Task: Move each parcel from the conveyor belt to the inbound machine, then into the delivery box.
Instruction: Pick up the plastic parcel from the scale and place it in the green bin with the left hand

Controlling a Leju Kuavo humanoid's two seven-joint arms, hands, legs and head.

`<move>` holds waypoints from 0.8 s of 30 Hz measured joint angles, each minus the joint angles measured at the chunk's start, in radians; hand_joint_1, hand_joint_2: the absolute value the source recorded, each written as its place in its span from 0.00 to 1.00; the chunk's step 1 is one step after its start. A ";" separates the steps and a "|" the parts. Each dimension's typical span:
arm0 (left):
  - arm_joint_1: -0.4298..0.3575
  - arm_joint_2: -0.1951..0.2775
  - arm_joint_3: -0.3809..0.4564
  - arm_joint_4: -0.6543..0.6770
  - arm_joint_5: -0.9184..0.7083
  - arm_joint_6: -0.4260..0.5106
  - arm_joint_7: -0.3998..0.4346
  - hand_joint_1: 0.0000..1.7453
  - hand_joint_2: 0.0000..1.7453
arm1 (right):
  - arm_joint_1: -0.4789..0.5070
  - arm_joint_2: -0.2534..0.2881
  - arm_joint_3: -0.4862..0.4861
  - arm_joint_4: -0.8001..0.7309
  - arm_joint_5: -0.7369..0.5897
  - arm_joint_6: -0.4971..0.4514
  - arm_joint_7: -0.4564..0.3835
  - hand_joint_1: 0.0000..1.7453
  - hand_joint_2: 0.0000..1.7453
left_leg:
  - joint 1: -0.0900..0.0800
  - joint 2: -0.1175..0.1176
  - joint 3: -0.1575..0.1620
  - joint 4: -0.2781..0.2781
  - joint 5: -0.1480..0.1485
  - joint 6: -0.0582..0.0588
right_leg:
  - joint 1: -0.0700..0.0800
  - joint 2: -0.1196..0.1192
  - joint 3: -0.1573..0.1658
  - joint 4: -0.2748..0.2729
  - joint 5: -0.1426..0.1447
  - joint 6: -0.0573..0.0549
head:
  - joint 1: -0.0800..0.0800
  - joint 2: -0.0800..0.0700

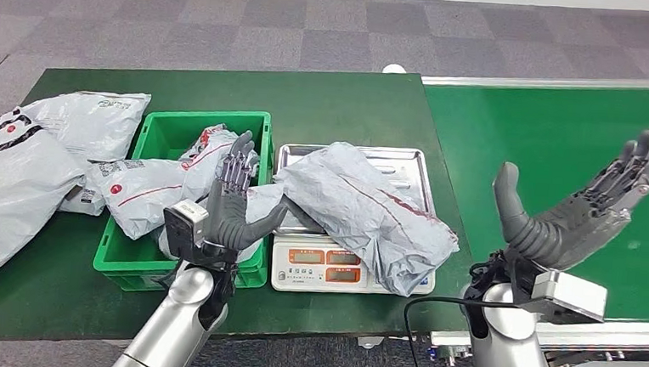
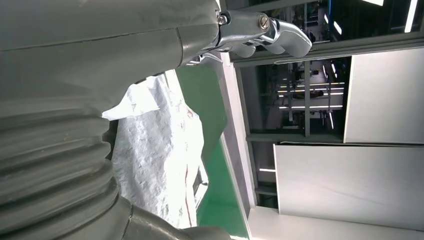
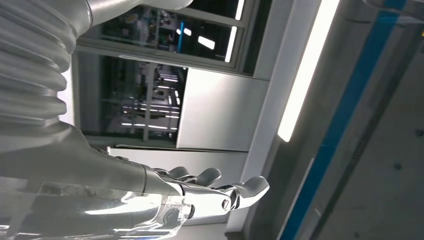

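parcel on scale [image 1: 371, 208]: grey mailer, crumpled, lying across the scale tray [image 1: 408, 159]; long axis runs diagonal, far-left to near-right; near end overhangs the display side.
left hand [image 1: 236, 202]: raised, palm facing forward, fingers straight and apart, thumb out toward the parcel's left edge; holds nothing. Just beside the parcel, prob. not touching; can't tell for sure.
right hand [image 1: 588, 204]: up over the belt [image 1: 562, 138], fingers spread, empty; well apart from the parcel.
nearer hand: left, by a lot. Parcel lies to its right, at thumb side.
step (judgement): parcel weighed, next goes into the bin.
green bin [image 1: 191, 117]: just left of the scale, behind the left hand; already holds a couple of mailers [image 1: 155, 186], one draped over the rim.
in the way: bin's near-right wall and the draped mailers; parcel needs lift over the rim, not a slide.
risk: limp bag may fold or slip from a one-hand grip.
other: big grey bags [image 1: 24, 165] piled on table [image 1: 343, 95] left of bin.
left wrist cam: parcel's wrinkled skin [image 2: 160, 150] close by the hand [image 2: 75, 100].
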 joint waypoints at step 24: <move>-0.228 -0.161 -0.361 0.431 -0.303 0.045 0.185 0.00 1.00 | -0.033 0.020 0.000 0.020 -0.031 0.088 0.001 0.00 1.00 | -0.001 -0.001 0.000 0.000 0.000 0.000 | 0.000 0.000 0.000 0.000 0.000 0.001 | 0.000 0.000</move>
